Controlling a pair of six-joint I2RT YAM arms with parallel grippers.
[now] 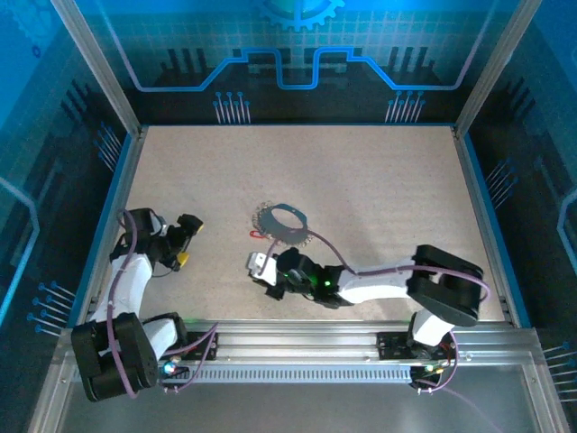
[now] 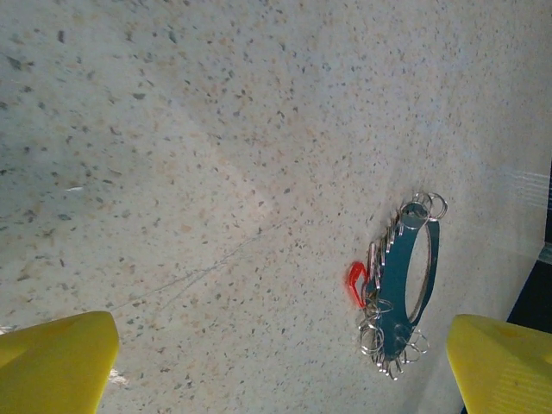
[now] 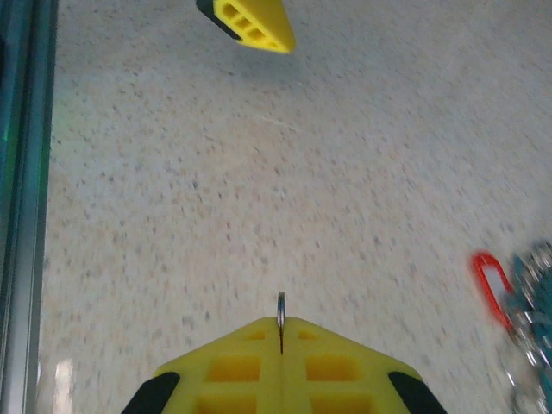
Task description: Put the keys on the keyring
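Thin silver piece (image 3: 280,307) clamped in the right gripper (image 3: 280,326), left gripper (image 2: 276,366) spread wide
The keyring strap (image 2: 431,250) and red key (image 2: 352,279) lie ahead-right of the left gripper, ahead of the right one

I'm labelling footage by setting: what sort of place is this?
Likely a robotics lab test cell: speckled table fenced by aluminium rails, blue circuit-pattern panels, left arm and right arm bolted at its near edge.

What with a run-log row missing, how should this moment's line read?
left gripper: open; right gripper: shut on thin silver metal piece; teal oval strap loop: untouched
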